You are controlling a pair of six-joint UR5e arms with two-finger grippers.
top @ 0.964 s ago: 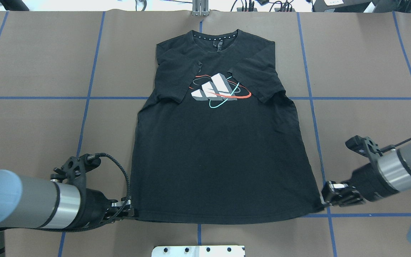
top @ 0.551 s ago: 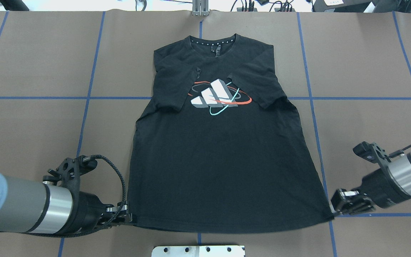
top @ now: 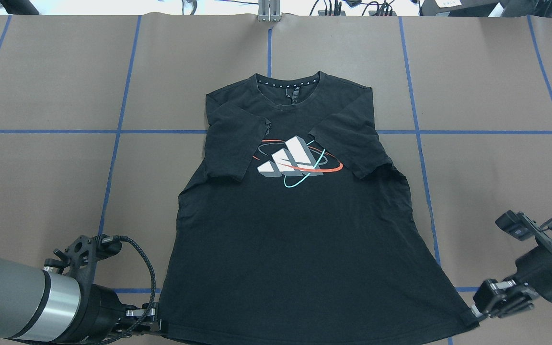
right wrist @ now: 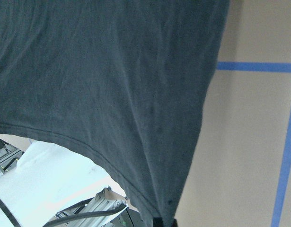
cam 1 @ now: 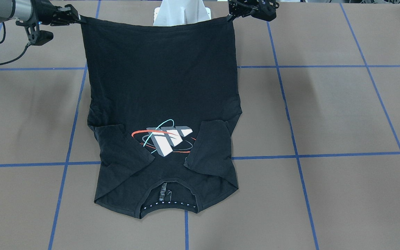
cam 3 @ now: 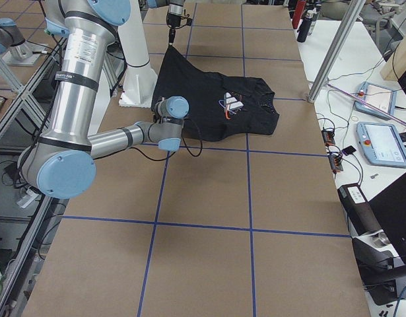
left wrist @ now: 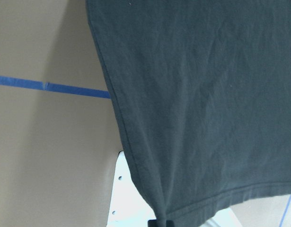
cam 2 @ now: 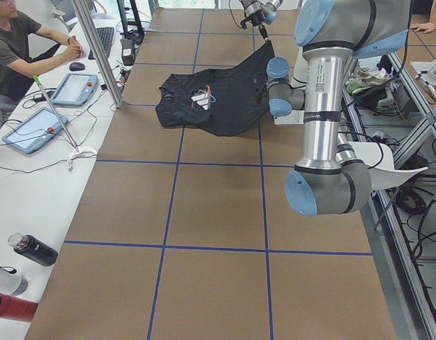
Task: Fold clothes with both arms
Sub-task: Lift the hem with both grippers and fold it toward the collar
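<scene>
A black T-shirt lies front side up, its grey-white logo showing and both sleeves folded in over the chest. The collar end rests on the table. The hem is held off the table at its two corners. My left gripper is shut on the hem corner on the overhead view's left. My right gripper is shut on the opposite hem corner. In the front-facing view the left gripper and right gripper stretch the hem taut between them. Both wrist views show dark cloth running down to the pinched corner.
The brown table carries a grid of blue tape lines. The white pedestal base stands behind the raised hem. A person sits at a side bench with tablets. Bottles stand near that bench's end.
Both grippers have drawn back toward the robot's base, still holding the hem corners. The whole shirt has slid along the table toward the robot, collar included.
</scene>
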